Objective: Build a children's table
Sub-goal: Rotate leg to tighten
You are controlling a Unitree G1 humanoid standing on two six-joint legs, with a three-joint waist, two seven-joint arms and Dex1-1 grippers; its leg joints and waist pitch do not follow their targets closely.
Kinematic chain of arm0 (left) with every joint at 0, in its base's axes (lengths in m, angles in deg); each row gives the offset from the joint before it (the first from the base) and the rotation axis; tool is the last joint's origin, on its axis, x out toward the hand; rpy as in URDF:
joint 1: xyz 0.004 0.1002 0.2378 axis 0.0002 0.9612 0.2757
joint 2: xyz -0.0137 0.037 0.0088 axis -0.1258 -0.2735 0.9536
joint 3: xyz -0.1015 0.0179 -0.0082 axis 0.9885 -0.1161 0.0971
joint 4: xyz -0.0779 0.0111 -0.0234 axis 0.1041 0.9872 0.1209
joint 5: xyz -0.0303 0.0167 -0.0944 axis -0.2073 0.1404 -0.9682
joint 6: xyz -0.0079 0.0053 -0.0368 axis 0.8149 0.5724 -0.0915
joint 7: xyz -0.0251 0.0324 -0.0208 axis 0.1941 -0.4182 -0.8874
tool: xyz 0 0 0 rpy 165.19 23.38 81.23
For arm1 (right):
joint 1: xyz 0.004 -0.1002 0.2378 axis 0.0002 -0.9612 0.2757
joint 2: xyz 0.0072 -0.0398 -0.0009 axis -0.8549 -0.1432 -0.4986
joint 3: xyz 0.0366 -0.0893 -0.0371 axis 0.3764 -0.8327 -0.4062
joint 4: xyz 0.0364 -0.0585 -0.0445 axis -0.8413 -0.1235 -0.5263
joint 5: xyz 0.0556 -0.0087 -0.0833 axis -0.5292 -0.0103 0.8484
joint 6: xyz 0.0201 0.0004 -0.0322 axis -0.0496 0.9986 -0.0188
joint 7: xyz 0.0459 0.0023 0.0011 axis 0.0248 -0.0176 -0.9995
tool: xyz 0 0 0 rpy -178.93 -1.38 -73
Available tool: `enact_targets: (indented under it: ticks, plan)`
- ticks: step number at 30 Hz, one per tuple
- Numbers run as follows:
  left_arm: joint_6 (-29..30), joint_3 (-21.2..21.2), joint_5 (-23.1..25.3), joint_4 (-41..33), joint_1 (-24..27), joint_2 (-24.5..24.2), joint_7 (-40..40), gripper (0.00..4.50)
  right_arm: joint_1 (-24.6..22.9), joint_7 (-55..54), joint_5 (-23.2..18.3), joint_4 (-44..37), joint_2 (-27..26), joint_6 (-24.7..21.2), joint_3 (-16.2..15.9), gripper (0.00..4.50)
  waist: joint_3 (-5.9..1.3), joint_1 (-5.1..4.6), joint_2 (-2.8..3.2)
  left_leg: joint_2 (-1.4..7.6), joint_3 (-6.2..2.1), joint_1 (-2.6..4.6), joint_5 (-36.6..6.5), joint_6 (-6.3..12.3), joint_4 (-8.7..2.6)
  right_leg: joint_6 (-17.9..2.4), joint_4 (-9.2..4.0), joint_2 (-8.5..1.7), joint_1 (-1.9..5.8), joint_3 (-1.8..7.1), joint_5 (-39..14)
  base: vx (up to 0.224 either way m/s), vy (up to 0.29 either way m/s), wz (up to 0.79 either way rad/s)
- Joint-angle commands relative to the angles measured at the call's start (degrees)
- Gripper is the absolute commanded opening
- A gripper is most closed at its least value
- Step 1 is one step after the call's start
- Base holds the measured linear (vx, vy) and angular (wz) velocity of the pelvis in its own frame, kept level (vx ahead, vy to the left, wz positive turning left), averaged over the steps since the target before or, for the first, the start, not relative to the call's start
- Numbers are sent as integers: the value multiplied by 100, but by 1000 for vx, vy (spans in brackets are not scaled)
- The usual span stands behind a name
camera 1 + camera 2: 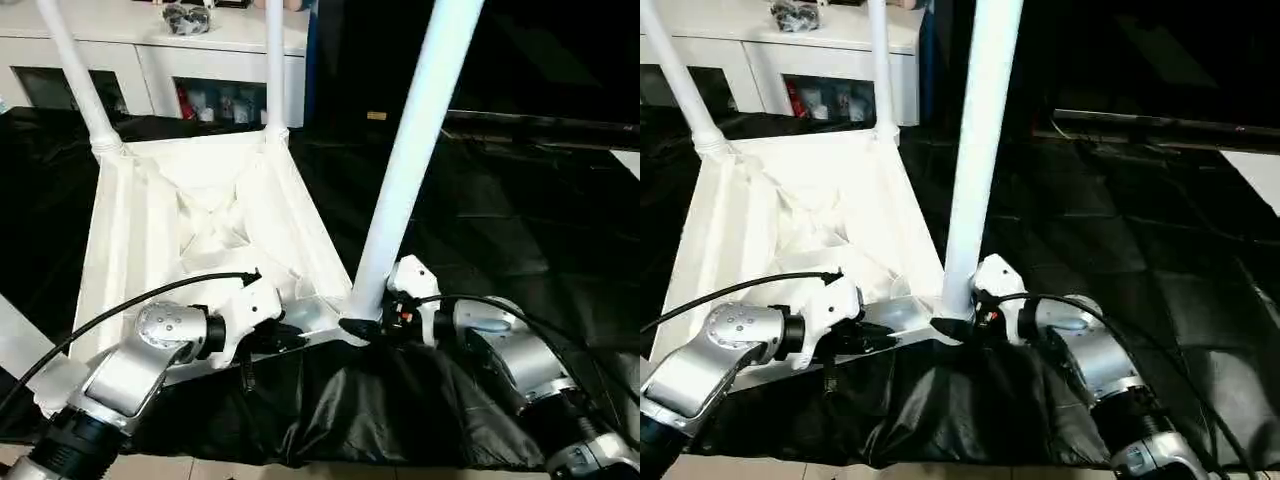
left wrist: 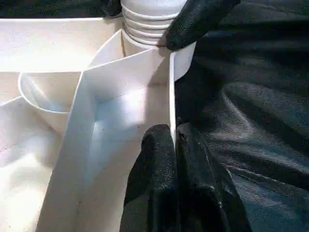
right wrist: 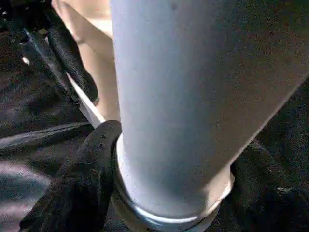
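The table top [image 1: 200,230] lies upside down on the counter [image 1: 520,230]; two legs [image 1: 75,80] stand at its far corners, one leg [image 1: 415,150] at each near corner, a cabinet [image 1: 150,50] behind.

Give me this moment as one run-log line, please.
left pincer: shut on tabletop rim | right pincer: around near leg base at corner socket | far legs: seated

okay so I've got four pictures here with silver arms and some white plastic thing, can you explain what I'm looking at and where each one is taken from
It is a humanoid robot assembling a children's table. Two pictures come from its head, looking down over its arms; two come from cameras on its wrists. The table top lies upside down on a black-covered table, with four legs in its corners. The left gripper pinches the top's near rim. The right gripper sits around the base of the nearest leg; one finger touches it.
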Motion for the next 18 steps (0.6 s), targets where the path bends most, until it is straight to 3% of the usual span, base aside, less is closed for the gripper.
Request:
enact_targets:
  ticks: [1,3,7,8,12,17,18]
  plan:
    - [168,73,109,84,80,83,349,0,90,-521,181,257,-54,86,195,280,-243,38,29,355,-133,46,-965,81,-517,-1359,-497,-521,158,304,-591,0,0,0]
    - [246,113,165,114,47,227,611,0,64,-720,219,302,-141,110,221,275,-247,34,27,355,-129,53,-952,61,-516,-1366,-496,-513,153,304,-557,0,0,0]
    - [682,163,441,264,-227,1202,1906,0,-193,-1898,349,379,-821,4,339,273,-255,38,16,353,-120,56,-835,-15,-516,-1352,-496,-518,157,315,-465,0,0,0]
    - [682,163,441,264,-227,1202,1906,0,-193,-1898,349,379,-821,4,339,273,-258,40,13,350,-117,56,-794,-8,-516,-1339,-500,-519,157,319,-421,0,0,0]
    - [721,15,743,673,-554,2084,2871,0,-187,-3142,539,639,-1622,2,396,272,-282,85,11,327,-103,48,-530,98,-493,-1268,-495,-515,171,314,-105,0,0,0]
    - [716,-39,900,779,-618,2282,3035,0,-131,-3456,660,722,-1851,64,412,272,-287,102,50,330,-103,49,-553,137,-506,-1143,-522,-516,162,305,-134,0,0,0]
    - [664,-125,984,837,-644,2326,2999,0,-89,-3463,639,722,-1975,142,425,328,-287,109,79,329,-110,50,-592,121,-507,-1136,-526,-519,163,305,-175,0,0,0]
